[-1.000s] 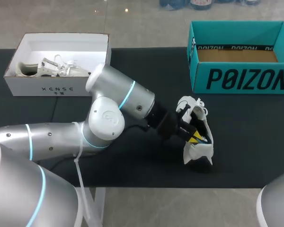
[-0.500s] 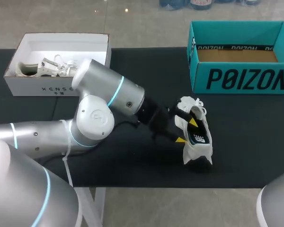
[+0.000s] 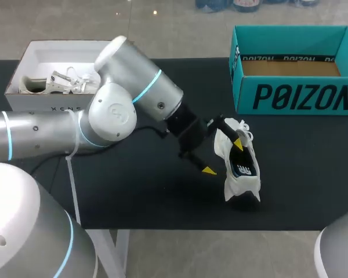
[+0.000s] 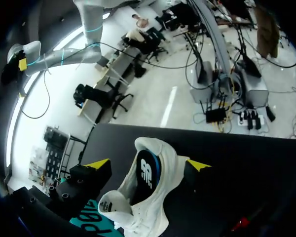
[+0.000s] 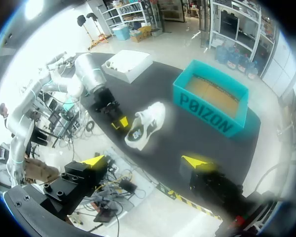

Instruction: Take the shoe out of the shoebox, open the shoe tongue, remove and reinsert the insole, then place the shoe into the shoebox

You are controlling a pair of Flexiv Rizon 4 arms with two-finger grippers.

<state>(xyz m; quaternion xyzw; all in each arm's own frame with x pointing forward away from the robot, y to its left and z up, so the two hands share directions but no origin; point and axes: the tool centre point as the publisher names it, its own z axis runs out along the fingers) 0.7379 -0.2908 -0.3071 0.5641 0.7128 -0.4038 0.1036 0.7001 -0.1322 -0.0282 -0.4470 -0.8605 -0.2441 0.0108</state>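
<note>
Head view: left gripper [image 3: 224, 156] spread wide, empty; shoe [image 3: 239, 168] on table [image 3: 133, 197] just ahead, between its fingers, long axis crosswise to them. Left arm nearer; right gripper [image 5: 144, 161] open, empty, well apart. Count: teal shoebox [image 3: 296, 95], white shoebox [image 3: 40, 107] holding second shoe [image 3: 58, 84]

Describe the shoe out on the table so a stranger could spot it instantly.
Find the teal box at the black table's far right. In front of it a white shoe lies on the tabletop, dark insole showing. The other shoe sits inside the white box.
</note>
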